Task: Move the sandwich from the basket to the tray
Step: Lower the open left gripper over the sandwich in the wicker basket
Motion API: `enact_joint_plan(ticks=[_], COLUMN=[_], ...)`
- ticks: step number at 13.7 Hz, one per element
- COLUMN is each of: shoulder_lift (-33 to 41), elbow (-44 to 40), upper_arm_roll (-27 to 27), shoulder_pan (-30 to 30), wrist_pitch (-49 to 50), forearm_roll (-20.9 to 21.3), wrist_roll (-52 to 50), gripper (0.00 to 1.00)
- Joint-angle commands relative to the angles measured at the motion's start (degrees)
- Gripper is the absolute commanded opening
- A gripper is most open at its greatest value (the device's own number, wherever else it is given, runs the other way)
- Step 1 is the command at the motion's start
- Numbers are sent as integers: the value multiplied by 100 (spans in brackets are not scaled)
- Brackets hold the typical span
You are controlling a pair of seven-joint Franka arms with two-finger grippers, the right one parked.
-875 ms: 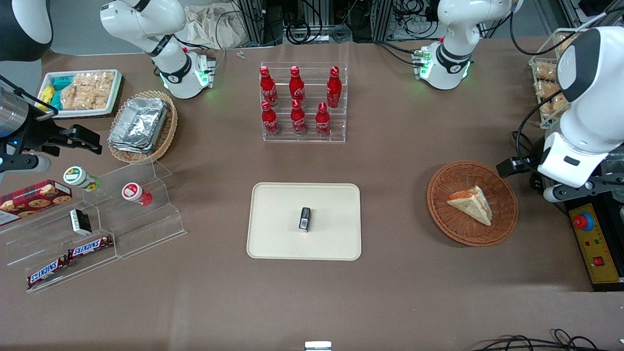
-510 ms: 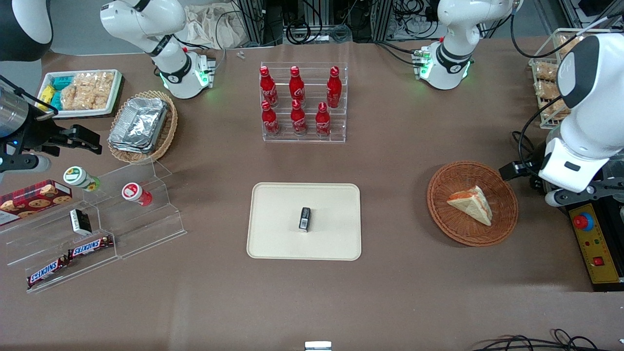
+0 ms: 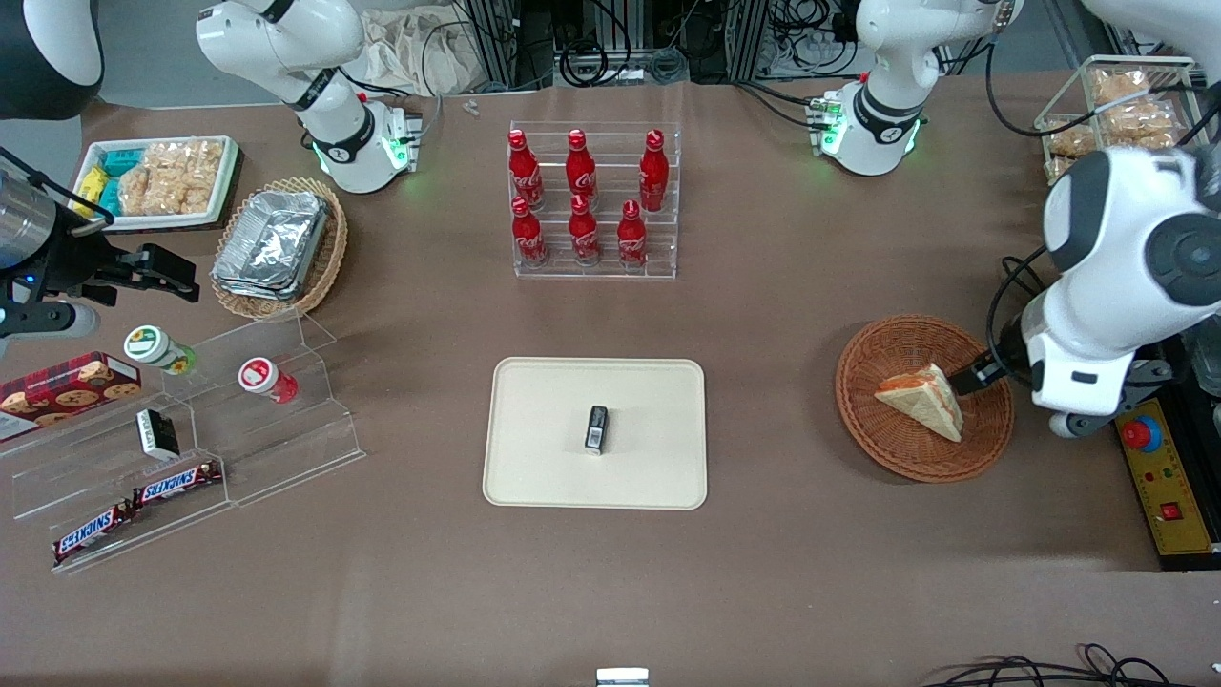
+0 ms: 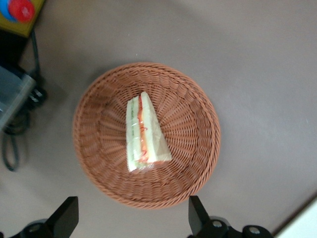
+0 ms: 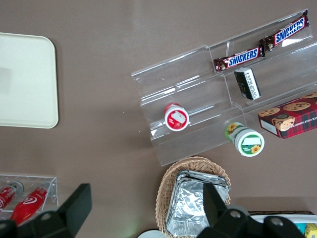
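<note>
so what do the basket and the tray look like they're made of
The basket looks like woven wicker, reddish-brown and matte: ribbed strands radiate from its centre below the sandwich. The tray looks like moulded plastic or similar, cream, smooth and dull, with rounded corners. The gripper hangs open above the basket.

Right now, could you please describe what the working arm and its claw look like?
The working left arm has glossy white rounded shells with dark grey joint bands, black cables looping beside its wrist, and green lights glowing at its base. Its claw, above the round reddish-brown wicker basket, has two black wedge-shaped fingers on black mounts.
</note>
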State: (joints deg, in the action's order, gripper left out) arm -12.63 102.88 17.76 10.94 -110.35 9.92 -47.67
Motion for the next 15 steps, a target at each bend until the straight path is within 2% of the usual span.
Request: enact_joint_plan(ticks=[1, 7, 15], shoulder_lift=[-64, -257, -696], elbow=[504, 1550, 2078], upper_arm_roll=[-18, -18, -18], shoulder_pan=[206, 452, 575], wrist_pitch=[-590, -1796, -2885], forearm_roll=[19, 1, 1], wrist_roll=[-681, -1622, -1711], gripper=[100, 100, 99])
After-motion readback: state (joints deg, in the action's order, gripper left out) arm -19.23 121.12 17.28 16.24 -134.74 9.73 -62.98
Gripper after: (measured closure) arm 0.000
